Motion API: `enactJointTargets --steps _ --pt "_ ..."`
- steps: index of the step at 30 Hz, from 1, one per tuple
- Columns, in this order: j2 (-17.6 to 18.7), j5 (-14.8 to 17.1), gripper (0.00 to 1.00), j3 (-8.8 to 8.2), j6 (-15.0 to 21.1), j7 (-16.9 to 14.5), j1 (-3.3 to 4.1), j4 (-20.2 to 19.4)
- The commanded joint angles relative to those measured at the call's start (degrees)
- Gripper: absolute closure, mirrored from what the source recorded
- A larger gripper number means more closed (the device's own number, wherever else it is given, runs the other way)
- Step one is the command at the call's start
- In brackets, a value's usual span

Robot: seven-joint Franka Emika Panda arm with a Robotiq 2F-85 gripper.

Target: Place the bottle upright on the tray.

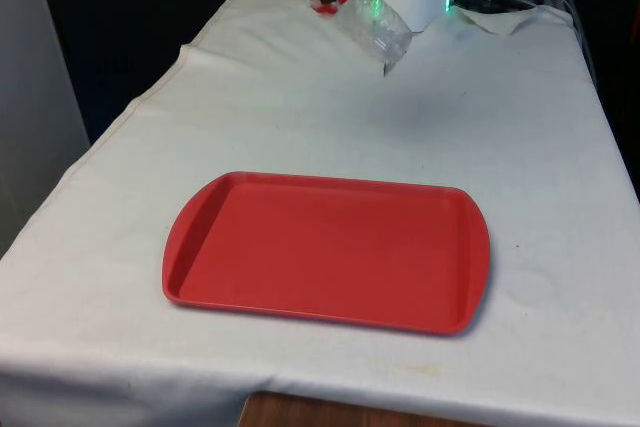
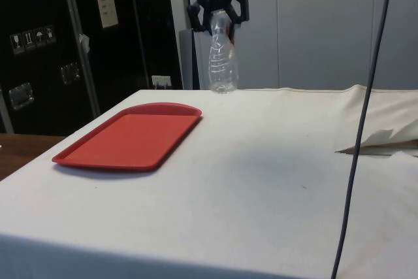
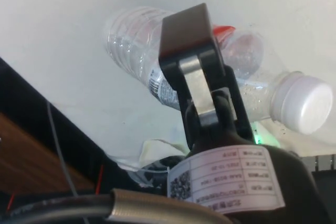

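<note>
From the side we saw the gripper (image 2: 219, 12) closed around the body of a clear, ribbed plastic bottle (image 2: 222, 57), held in the air well beyond the tray (image 2: 130, 138). The front view showed it tilted. The wrist view showed its white cap (image 3: 307, 103). The tray was red, smooth, round-cornered and bare.

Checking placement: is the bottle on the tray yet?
No. The bottle hangs in the gripper above the cloth, beyond the bare red tray.
</note>
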Motion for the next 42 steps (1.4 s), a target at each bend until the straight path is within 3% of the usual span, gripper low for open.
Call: enactJointTargets --steps 1,22,28,30,42 --pt "0.0 -0.8 0.67 0.06 0.6 0.8 0.06 0.1" --pt "0.1 -5.6 0.67 0.11 1.4 1.5 0.00 1.4" --pt "0.4 -8.6 0.67 0.17 2.5 3.0 0.11 2.2" --pt "0.2 -8.0 0.67 0.17 1.9 2.2 0.00 2.0" --pt "2.6 -11.7 0.67 0.34 3.9 4.1 0.17 4.5"
